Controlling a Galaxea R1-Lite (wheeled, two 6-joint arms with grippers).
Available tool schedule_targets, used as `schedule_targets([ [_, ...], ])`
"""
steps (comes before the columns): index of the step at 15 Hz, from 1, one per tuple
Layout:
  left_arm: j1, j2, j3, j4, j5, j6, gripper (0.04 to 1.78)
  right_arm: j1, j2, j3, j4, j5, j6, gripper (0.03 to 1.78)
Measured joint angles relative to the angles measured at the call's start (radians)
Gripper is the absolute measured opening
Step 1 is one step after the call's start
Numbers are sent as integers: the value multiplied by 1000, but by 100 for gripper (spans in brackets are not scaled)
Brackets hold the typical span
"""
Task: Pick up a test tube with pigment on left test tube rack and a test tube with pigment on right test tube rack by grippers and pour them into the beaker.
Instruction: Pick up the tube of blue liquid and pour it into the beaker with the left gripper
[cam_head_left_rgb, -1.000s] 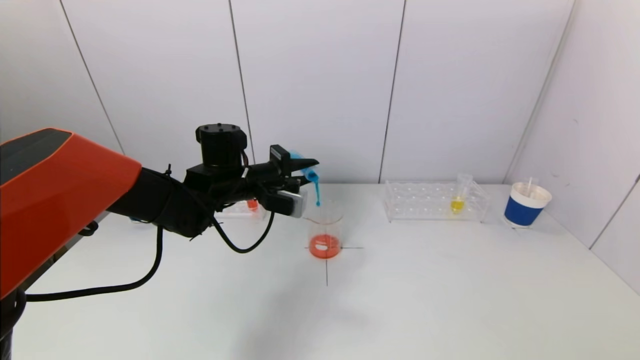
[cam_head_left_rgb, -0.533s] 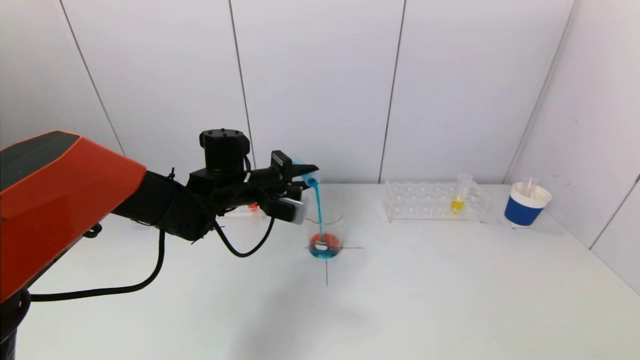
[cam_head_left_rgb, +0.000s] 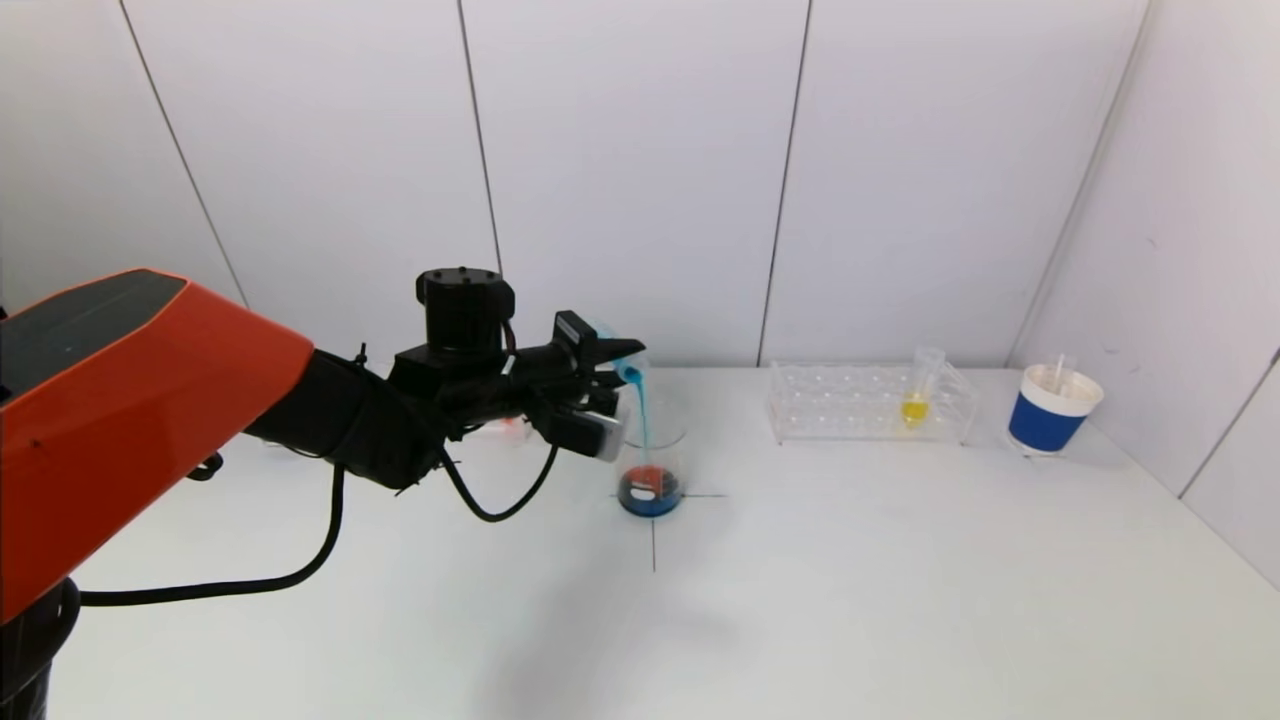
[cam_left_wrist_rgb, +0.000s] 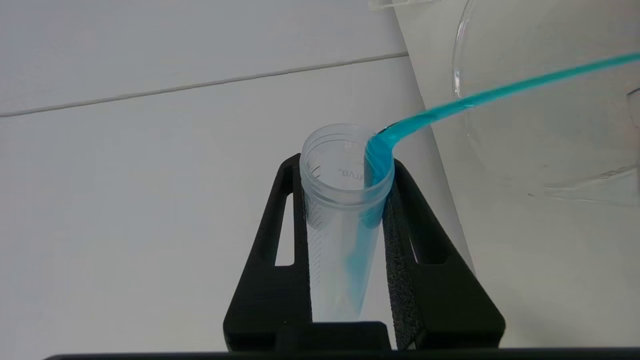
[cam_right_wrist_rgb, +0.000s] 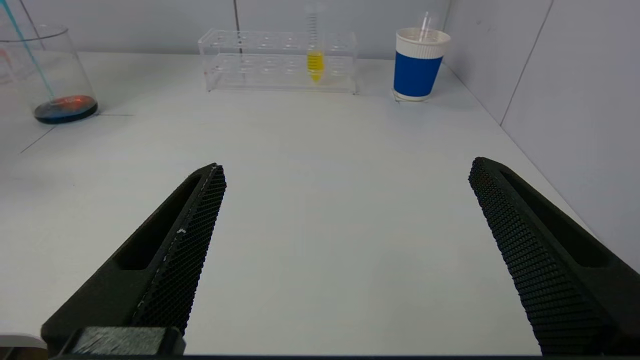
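At the far left of the white surface (cam_head_left_rgb: 860, 610), the left test tube rack (cam_head_left_rgb: 490, 432) was mostly hidden behind the arm, only a sliver of clear plastic and a trace of orange showing. The left claw (cam_head_left_rgb: 612, 362) hung above the beaker's rim, its two black foam-lined fingers (cam_left_wrist_rgb: 407, 250) pressed against either side of one clear, ribbed plastic test tube (cam_left_wrist_rgb: 340, 225), tipped mouth-down. A thin blue stream (cam_head_left_rgb: 643, 415) ran from the tube's lip into the beaker (cam_head_left_rgb: 651, 455), a single cylindrical glass vessel standing on a cross mark near the middle of the surface, holding a shallow dark-blue pool with an orange patch in it. Further right stood the right test tube rack (cam_head_left_rgb: 868, 402), a clear acrylic block with rows of round holes, holding one upright tube of yellow pigment (cam_head_left_rgb: 915, 405). Beside it sat one blue-and-white paper cup (cam_head_left_rgb: 1053, 408) with a pale rod standing in it. The right claw (cam_right_wrist_rgb: 345, 235) hovered high over bare surface, its two mesh-textured fingers spread wide and gripping nothing.
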Motion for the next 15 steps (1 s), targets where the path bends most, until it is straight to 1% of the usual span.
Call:
schedule_targets([
  [8, -2, 7, 0, 38, 17, 87, 44, 0, 0, 0, 0, 0, 0, 177],
  [15, -2, -8, 0, 67, 27, 133, 44, 0, 0, 0, 0, 0, 0, 177],
])
